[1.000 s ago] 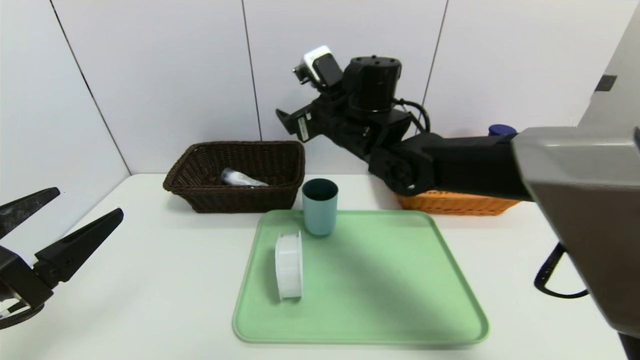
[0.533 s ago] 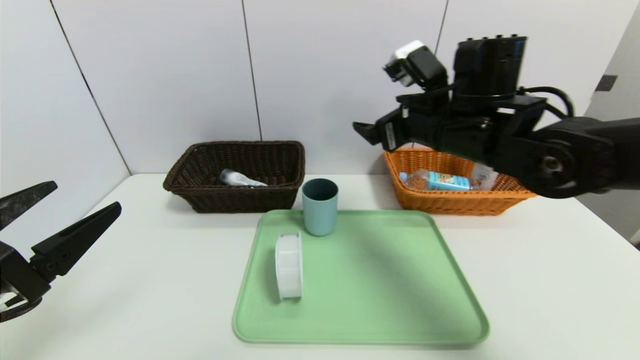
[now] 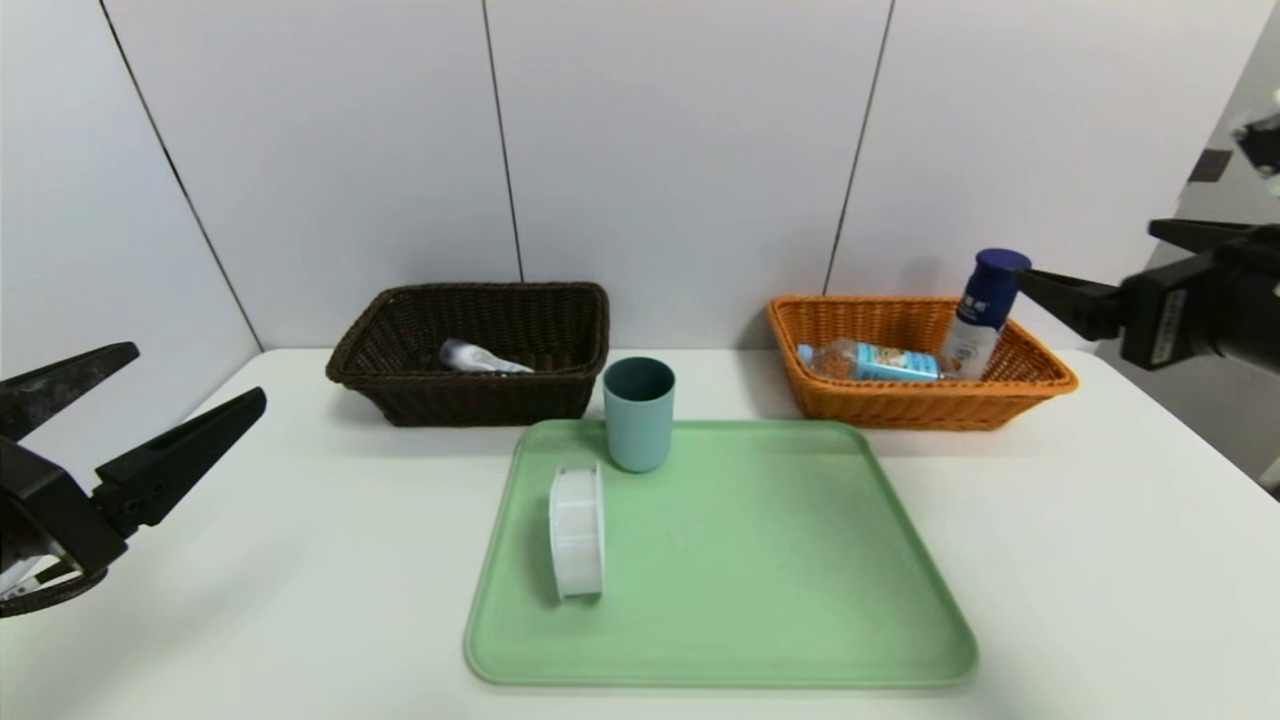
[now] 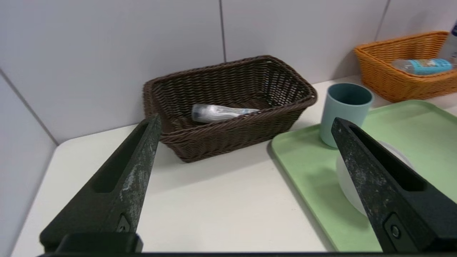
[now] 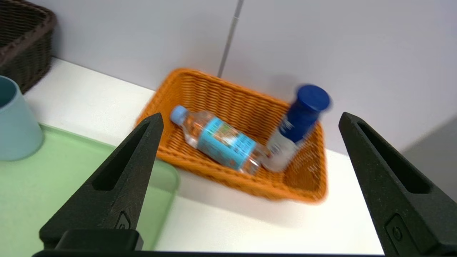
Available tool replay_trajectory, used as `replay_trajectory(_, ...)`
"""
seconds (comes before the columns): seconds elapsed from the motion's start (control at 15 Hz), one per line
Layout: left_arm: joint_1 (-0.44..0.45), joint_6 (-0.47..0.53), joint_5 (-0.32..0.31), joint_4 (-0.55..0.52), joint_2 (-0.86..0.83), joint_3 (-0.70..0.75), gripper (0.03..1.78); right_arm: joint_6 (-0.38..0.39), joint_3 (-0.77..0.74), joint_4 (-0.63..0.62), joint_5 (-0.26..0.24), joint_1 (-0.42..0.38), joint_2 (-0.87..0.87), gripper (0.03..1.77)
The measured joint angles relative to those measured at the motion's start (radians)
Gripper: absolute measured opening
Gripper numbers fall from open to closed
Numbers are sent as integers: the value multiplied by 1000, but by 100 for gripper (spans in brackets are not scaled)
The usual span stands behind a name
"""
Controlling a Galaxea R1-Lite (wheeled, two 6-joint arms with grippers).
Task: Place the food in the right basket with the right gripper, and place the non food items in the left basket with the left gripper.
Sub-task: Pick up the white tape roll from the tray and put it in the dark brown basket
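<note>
Both tools are spread apart, empty. Your left tool (image 3: 110,420) must grip the case (image 3: 577,530), standing on edge just before the cup (image 3: 639,413); it could topple.

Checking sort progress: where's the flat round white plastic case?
Head view: flat round white plastic case stands on edge on the green tray's left side, just in front of the teal-grey cup.

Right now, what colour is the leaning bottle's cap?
Navy blue cap, clearest in the right wrist view.
</note>
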Motion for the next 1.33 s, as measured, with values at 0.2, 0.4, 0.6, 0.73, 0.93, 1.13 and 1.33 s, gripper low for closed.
replay_trajectory(0.2, -78, 5, 1, -3, 50, -25, 169, 21, 144, 11, 0, -78, -174, 169)
replay_trajectory(0.4, -141, 4, 3, -73, 114, -34, 169, 27, 253, 15, 0, -137, -294, 169)
replay_trajectory(0.6, -222, 5, 34, -193, 198, -30, 169, 42, 295, 15, 0, -149, -347, 169)
replay_trajectory(0.73, -279, 6, 53, -205, 249, -29, 169, 45, 307, 14, 2, -150, -359, 169)
replay_trajectory(0.93, -333, 8, 75, -203, 288, -21, 169, 45, 319, 14, 4, -150, -359, 169)
replay_trajectory(1.13, -374, 52, 89, -171, 291, 26, 169, 46, 330, 13, 10, -150, -349, 169)
replay_trajectory(1.33, -395, 109, 98, -67, 286, -8, 169, 46, 341, 11, 10, -150, -335, 169)
